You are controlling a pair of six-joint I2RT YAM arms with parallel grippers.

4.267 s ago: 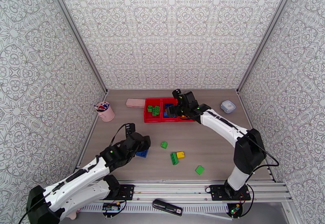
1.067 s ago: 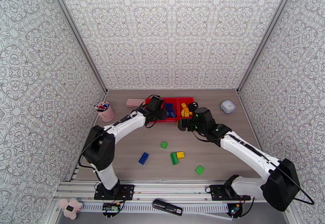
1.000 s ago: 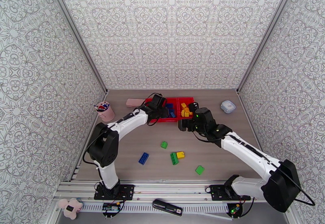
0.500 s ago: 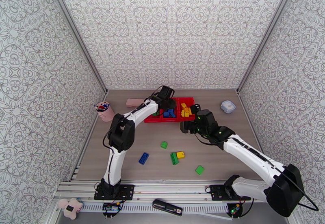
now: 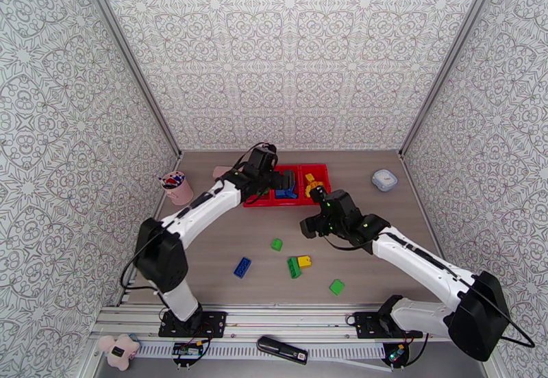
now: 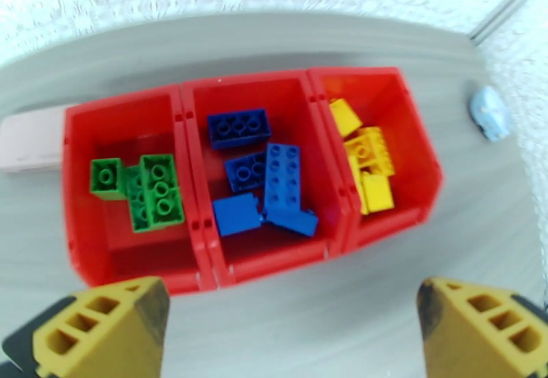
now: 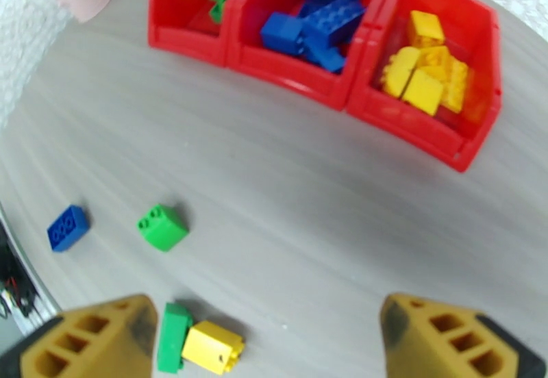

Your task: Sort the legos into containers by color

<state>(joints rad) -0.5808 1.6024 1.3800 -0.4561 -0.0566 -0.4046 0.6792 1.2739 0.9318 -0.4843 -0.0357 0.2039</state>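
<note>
Grey tabletop (image 7: pixel 308 187) carries 5 loose legos (image 7: pixel 163 227); my left gripper (image 6: pixel 288 318) and right gripper (image 7: pixel 267 328) gape empty; next, pinch the yellow brick (image 7: pixel 212 346).

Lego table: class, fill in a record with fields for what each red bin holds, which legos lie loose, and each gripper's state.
Left bin: green bricks
Middle bin: blue bricks
Right bin: yellow bricks
Loose on table: one blue lego, three green legos, one yellow lego touching a green one
Left gripper: open, empty, above the bins
Right gripper: open, empty, near the loose legos
</note>
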